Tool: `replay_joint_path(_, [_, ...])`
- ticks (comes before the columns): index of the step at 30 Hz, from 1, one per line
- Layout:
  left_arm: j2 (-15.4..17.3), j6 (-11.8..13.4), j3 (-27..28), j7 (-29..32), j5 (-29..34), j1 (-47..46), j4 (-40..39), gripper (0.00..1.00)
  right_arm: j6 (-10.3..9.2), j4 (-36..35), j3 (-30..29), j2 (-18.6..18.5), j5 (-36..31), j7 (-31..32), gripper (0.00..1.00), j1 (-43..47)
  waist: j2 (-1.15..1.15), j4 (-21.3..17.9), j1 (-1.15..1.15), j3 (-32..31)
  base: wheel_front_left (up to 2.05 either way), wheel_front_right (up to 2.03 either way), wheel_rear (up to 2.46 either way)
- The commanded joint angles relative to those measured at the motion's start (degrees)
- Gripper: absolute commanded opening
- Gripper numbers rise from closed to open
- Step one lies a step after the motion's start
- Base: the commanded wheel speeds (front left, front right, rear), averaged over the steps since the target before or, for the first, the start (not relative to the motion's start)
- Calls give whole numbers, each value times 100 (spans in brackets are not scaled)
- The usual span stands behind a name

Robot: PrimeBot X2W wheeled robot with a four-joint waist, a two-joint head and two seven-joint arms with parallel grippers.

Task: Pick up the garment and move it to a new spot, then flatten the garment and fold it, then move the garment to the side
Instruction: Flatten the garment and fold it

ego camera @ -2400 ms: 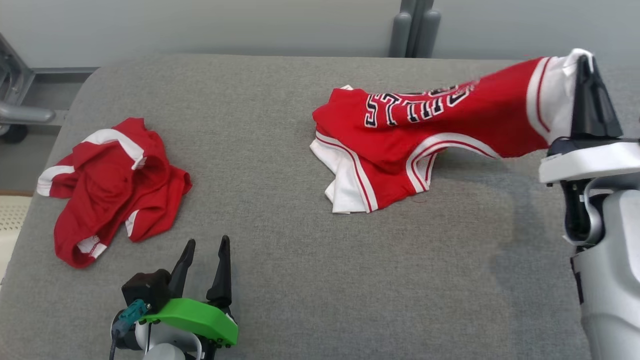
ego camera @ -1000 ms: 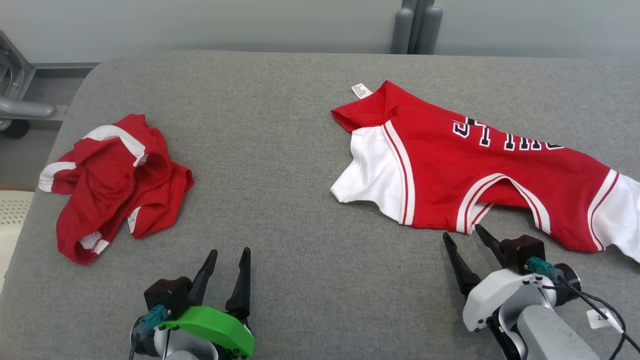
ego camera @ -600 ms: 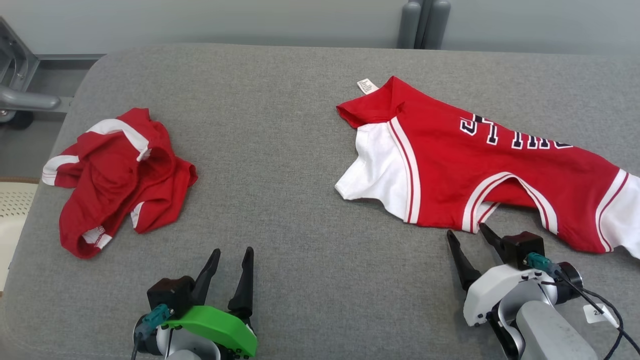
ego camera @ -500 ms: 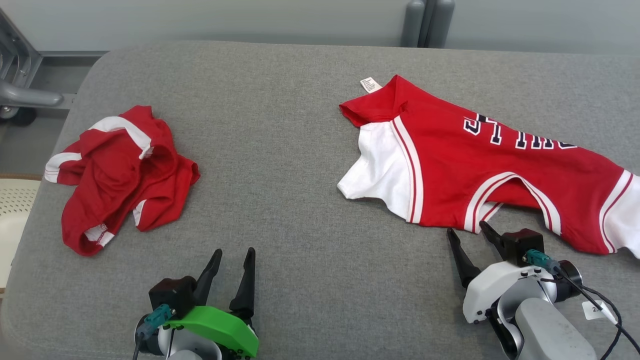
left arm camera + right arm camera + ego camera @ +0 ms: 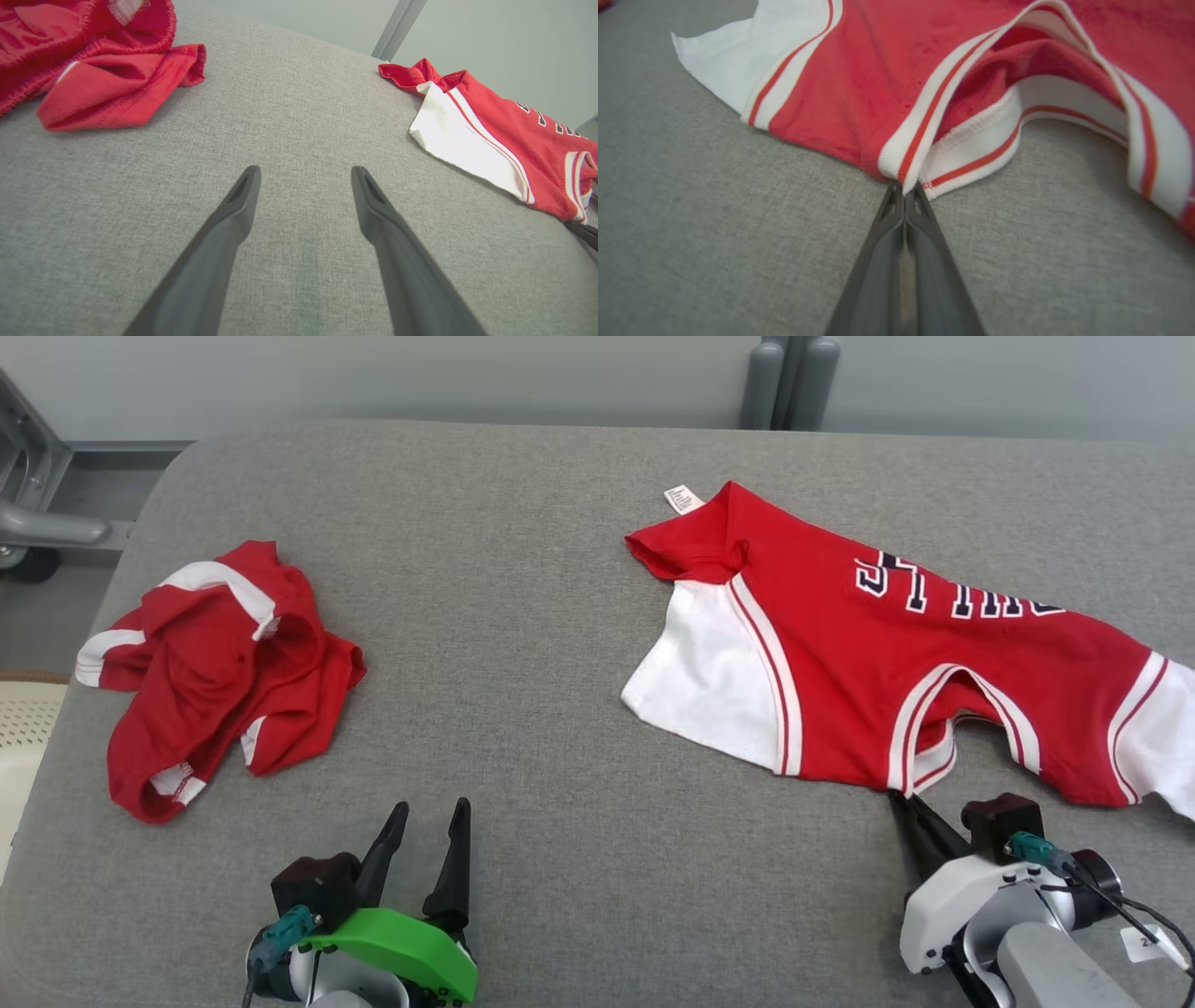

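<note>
The garment (image 5: 840, 653) is a red and white jersey with dark lettering, spread over the right half of the grey padded table (image 5: 523, 616). My right gripper (image 5: 902, 797) is at its near edge, shut on the striped neckline trim. In the right wrist view the closed fingertips of that gripper (image 5: 905, 187) pinch the white-and-red ribbed band of the jersey (image 5: 859, 93). My left gripper (image 5: 429, 810) rests open over bare table at the lower left, nothing between its fingers (image 5: 238, 205). The jersey (image 5: 490, 135) lies to its right.
A second red garment (image 5: 215, 663) with white trim lies crumpled at the table's left, also seen in the left wrist view (image 5: 93, 70). Grey posts (image 5: 789, 378) stand behind the far edge. A metal frame (image 5: 37, 523) sits off the left side.
My right gripper has gone from open to shut on the neckline trim. The jersey's near edge and white sleeve have drawn slightly toward me. The left arm has not moved.
</note>
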Motion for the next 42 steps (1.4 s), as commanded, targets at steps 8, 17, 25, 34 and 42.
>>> replay_joint_path(8, [9,-17,-96,3,-75,-34,-37,100,-14,-21,62,-395,162,19,0,408,0,-375,0,-9,0,0,0])
replay_joint_path(17, [7,-17,-147,3,-84,-148,10,100,-18,93,53,-839,446,54,0,842,0,-557,0,-1,0,0,0])
replay_joint_path(25, [12,-17,-81,3,-32,-291,13,100,-16,-343,-344,-988,690,16,100,897,0,-818,0,110,0,0,0])
replay_joint_path(34, [90,-17,-204,3,27,-941,18,100,-12,-1143,-1209,-940,532,9,100,860,0,-1113,0,314,0,0,0])
replay_joint_path(42, [82,-17,-432,3,27,-1387,41,100,-12,-1474,-1399,-586,306,9,100,202,0,-1316,0,658,0,0,0])
